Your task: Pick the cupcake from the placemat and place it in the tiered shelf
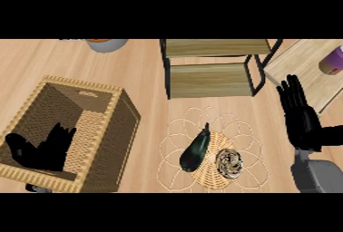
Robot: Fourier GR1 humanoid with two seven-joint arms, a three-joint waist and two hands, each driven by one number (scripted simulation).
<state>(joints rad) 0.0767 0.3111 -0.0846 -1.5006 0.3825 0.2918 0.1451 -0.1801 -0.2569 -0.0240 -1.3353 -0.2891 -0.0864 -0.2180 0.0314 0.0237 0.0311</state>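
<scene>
The cupcake (229, 162), brown with a swirled top, lies on the woven round placemat (179, 136) at the lower middle. A dark eggplant (196, 147) lies just left of it on the same mat. The tiered shelf (211, 78), with wooden boards in a black frame, stands behind the mat. My right hand (299, 117) is open with fingers straight and pointing away, to the right of the mat and clear of the cupcake. My left hand (41, 149) is open at the lower left, inside the wicker basket.
A large wicker basket (100, 131) fills the left side. A grey bowl (106, 44) sits at the far edge. At the right, a pale wooden board (305, 68) carries a purple cup (332, 60).
</scene>
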